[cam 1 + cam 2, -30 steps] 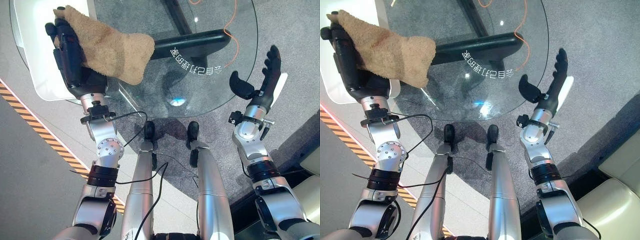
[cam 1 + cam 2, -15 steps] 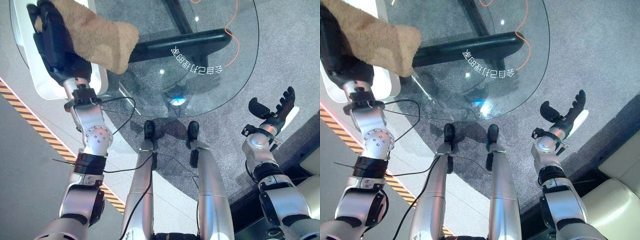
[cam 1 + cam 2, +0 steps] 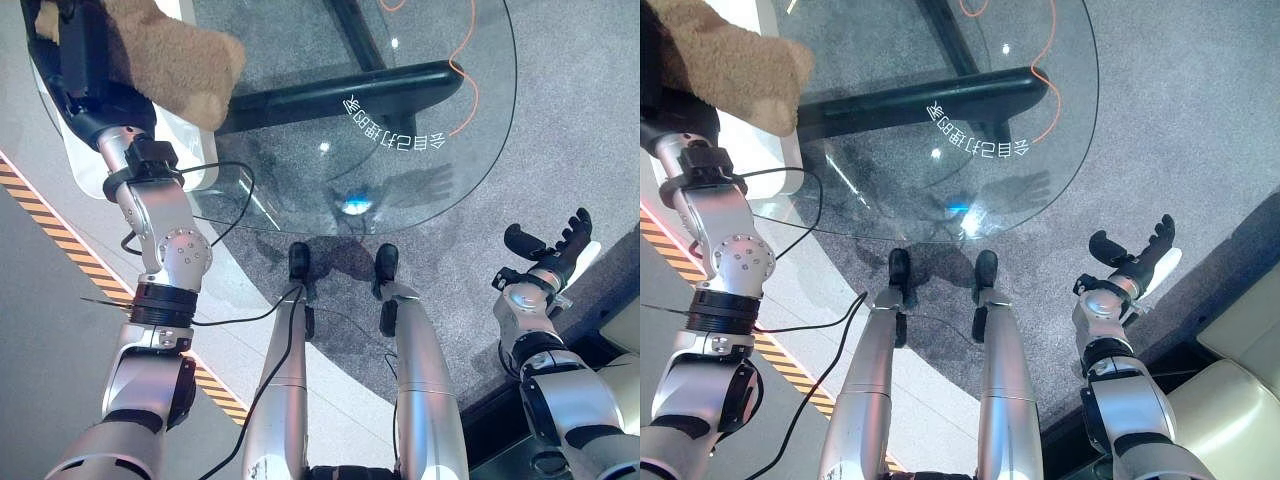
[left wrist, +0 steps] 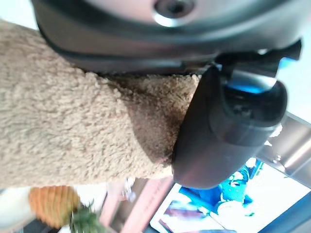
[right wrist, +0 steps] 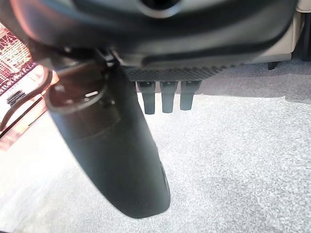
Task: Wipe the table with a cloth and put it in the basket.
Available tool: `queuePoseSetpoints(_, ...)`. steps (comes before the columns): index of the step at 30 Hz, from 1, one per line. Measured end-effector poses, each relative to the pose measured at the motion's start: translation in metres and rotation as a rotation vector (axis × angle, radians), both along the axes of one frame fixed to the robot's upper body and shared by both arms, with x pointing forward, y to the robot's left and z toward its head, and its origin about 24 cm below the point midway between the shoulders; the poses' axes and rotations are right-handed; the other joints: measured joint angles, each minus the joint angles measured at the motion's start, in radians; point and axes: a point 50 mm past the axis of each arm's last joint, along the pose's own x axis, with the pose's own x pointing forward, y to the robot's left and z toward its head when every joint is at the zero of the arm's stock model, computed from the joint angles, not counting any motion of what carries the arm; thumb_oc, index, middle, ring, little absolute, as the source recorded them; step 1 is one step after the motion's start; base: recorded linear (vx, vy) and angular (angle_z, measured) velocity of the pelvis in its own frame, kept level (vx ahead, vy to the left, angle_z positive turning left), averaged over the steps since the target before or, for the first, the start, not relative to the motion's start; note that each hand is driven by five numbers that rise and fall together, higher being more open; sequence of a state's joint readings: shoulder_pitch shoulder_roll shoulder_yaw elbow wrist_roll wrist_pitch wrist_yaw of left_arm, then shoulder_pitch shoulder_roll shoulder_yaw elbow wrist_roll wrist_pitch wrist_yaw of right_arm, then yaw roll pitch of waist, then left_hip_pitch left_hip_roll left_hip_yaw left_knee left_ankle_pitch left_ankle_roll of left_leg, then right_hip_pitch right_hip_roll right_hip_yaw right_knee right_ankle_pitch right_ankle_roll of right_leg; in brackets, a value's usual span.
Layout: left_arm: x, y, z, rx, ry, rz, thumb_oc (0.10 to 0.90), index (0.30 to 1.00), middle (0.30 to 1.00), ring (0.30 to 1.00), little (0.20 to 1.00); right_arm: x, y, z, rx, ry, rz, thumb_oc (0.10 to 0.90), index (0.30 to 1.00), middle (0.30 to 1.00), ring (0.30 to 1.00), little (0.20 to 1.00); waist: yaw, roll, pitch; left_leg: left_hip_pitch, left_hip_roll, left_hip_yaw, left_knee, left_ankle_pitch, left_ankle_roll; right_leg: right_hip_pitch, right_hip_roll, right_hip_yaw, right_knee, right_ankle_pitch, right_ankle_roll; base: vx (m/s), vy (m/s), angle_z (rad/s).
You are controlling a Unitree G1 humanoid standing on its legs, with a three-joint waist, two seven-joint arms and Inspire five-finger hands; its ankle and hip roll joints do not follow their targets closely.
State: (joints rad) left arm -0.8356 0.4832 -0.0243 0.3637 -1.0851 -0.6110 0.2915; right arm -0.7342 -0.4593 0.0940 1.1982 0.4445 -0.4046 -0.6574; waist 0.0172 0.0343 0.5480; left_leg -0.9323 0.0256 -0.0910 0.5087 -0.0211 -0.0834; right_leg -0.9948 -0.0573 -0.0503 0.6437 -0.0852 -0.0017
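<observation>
One cloth (image 3: 165,55), tan and fluffy, sits at the upper left of the frame in my left hand (image 3: 85,75), thumb pinching it against the palm, over the white basket (image 3: 75,160) on the glass table (image 3: 400,100). My right hand (image 3: 548,255), lower right, hangs slack with fingers spread, holding nothing. To do this well, I judge I should centre the cloth over the basket before loosening the thumb, so no corner drapes onto the rim.
</observation>
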Motion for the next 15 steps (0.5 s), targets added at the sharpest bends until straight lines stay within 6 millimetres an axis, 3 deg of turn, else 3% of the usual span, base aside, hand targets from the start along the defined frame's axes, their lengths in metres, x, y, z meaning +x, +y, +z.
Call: queuePoseSetpoints(15,0.004,0.047,-0.012,-0.040,0.136,0.214,0.100,0.300,0.300,0.300,0.200,0.000,-0.005,0.004,-0.017,-0.013,0.018,0.800,0.900,0.900,0.900,0.900,-0.011,0.000,0.000,-0.004,0.001,-0.001,-0.001,0.000,0.000,-0.003,0.000,-0.001,-0.002,0.000,0.000,0.00,0.000,0.00)
